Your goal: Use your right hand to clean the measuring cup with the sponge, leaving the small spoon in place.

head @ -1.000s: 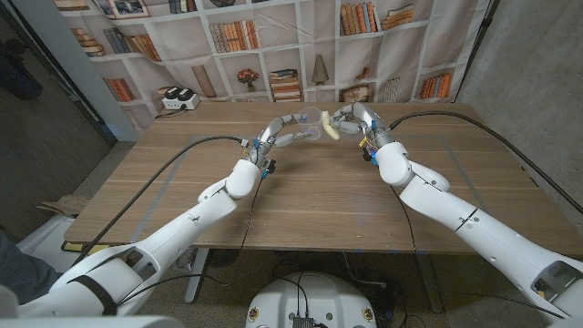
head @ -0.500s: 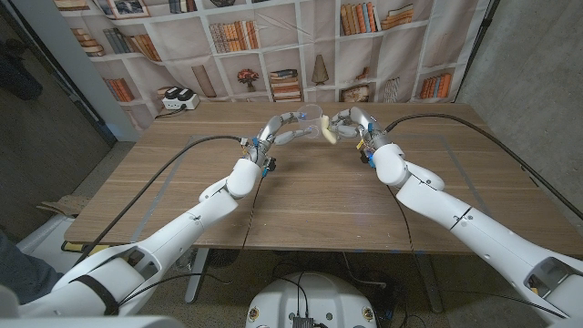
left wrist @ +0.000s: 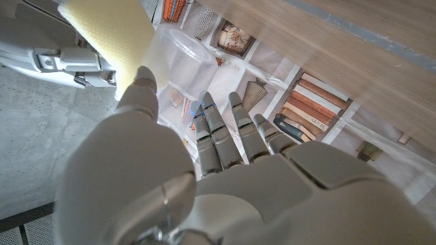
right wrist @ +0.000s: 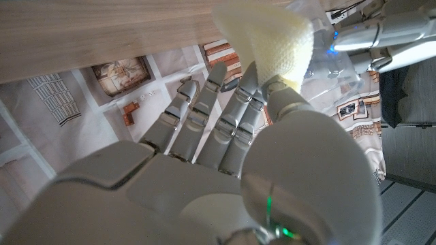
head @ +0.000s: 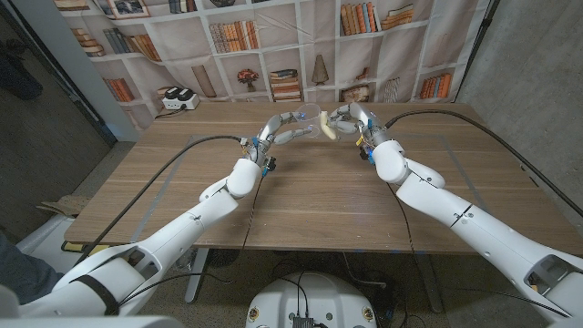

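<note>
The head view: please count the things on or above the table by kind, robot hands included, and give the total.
Robot hands: 2 (left hand, right hand)
Clear measuring cup: 1
Yellow sponge: 1
White charger with black batteries: 1
Total: 5

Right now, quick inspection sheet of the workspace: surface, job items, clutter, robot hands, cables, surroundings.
Surface: wooden table, bare wood across the near and middle part.
Job's things: clear measuring cup held up over the far middle of the table; yellow sponge against the cup's rim. Small spoon: nothing seen.
Clutter: white and black device at the far left table corner.
Robot hands: left robot hand grips the cup; right robot hand holds the sponge.
Cables: black cable along the left arm, another along the right arm, both arching above the table.
Surroundings: bookshelf-print backdrop behind the table; grey wall on the right.
</note>
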Robot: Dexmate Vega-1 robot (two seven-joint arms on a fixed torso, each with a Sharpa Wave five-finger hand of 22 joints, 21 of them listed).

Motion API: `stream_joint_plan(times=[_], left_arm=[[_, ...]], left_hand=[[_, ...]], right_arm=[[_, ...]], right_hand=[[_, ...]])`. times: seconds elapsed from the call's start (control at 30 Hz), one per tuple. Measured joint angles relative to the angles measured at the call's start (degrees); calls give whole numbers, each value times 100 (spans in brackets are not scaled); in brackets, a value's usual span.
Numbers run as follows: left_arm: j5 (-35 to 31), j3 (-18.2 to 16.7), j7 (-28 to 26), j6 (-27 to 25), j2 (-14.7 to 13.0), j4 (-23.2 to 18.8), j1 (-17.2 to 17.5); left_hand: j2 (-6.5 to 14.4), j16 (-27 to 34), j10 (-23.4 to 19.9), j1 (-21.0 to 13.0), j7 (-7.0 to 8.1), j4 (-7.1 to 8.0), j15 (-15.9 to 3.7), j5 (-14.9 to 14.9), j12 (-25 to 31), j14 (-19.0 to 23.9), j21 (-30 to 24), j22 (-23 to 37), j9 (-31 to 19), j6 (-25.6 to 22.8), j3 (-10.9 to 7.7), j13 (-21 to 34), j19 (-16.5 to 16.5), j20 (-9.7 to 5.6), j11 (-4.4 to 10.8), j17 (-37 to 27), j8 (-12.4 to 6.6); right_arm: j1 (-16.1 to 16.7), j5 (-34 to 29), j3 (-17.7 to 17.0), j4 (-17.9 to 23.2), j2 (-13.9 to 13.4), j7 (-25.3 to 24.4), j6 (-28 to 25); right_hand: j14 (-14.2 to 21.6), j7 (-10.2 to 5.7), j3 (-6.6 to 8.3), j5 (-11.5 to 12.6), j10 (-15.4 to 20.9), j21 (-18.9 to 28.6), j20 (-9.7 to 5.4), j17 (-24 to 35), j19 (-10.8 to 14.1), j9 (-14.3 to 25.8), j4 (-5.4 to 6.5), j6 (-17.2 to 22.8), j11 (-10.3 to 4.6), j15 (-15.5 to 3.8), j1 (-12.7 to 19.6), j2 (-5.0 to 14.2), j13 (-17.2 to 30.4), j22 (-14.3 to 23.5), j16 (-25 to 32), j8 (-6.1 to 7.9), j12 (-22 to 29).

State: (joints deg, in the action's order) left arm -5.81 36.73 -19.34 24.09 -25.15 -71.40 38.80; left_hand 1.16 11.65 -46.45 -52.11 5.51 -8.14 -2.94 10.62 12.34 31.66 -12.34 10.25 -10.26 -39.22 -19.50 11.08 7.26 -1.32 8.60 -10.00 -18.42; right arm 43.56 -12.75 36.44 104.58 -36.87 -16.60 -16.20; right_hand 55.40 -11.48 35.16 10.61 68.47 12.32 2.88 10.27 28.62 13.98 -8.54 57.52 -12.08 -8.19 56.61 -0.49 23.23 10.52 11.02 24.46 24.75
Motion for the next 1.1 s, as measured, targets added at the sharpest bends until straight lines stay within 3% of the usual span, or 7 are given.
stream_joint_plan(times=[0.33,0.37,0.53,1.07,1.1], left_arm=[[0,10,0,0,-1,-11,0],[-3,10,10,-20,-1,-14,0],[-3,12,10,-23,-3,-48,15],[34,-48,-148,118,84,-69,86],[35,-48,-151,120,85,-69,87]], left_hand=[[0,-23,-60,0,0,0,0,25,-64,-1,28,0,-2,0,0,-15,0,0,0,0,0],[0,-23,-60,0,0,1,0,25,-66,-1,28,0,-2,0,1,-24,0,0,0,0,0],[0,-23,-61,0,0,1,2,24,-66,1,28,0,-2,0,1,-29,0,0,1,0,0],[0,-44,-73,-1,-1,1,-12,24,-113,110,28,-13,0,-1,1,-30,30,-31,-10,-29,0],[-1,-44,-108,-1,-61,1,-12,30,-114,111,28,-13,2,-61,1,-30,30,-31,-18,-29,1]], right_arm=[[0,-45,0,0,0,-90,68],[74,-46,-138,238,-43,-92,69],[88,-43,-155,244,-38,-94,78],[35,136,-77,-164,101,2,-40],[34,139,-75,-172,103,2,-43]], right_hand=[[19,0,0,-2,-10,0,-1,-5,0,-4,0,0,9,-19,0,0,7,0,0,14,-1],[19,0,0,-2,-9,0,-1,-10,0,-4,0,0,9,-19,1,0,7,0,0,17,-1],[19,0,0,-3,-10,0,-1,1,0,-3,0,0,10,-19,8,-8,10,0,0,18,-1],[19,0,25,-29,-10,0,40,-10,42,-30,-25,0,10,-18,9,-8,47,0,0,17,-22],[19,0,25,-42,-10,0,40,-14,42,-30,-25,0,10,-19,9,-8,50,0,0,16,-22]])
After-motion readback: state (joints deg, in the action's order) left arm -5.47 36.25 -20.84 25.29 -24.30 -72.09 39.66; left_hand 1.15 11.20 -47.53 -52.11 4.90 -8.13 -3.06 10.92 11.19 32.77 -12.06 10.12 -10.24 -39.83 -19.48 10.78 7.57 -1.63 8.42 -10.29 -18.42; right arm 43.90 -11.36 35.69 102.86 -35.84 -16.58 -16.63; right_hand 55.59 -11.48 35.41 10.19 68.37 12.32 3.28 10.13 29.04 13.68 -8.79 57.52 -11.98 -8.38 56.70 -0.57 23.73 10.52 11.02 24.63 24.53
